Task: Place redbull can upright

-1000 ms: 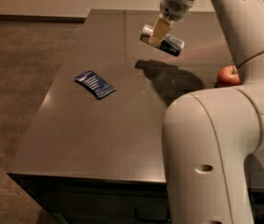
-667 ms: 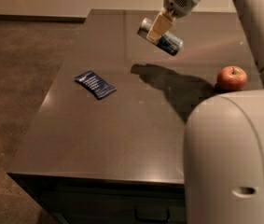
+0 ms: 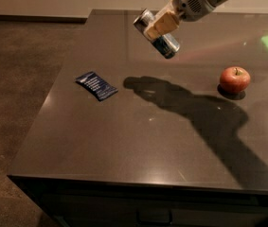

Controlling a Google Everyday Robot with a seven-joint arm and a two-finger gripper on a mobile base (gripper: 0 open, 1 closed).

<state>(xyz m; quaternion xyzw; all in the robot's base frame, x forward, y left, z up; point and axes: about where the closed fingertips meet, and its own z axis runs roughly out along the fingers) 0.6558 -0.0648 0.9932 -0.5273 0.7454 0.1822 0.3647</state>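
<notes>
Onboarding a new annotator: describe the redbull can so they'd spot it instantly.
Start at the dark table; above its far middle, the tool hangs in the air, clamped on the redbull can. It's the only slim silver-and-blue cylinder, tilted and off the surface, unlike the flat blue wrapper and red apple below.

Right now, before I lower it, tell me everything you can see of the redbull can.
The redbull can is a slim metal can, silver at its upper-left end and blue toward its lower-right end. It is tilted, not upright, held in the air above the dark table, touching nothing but the end effector, which is clamped around its middle.
</notes>
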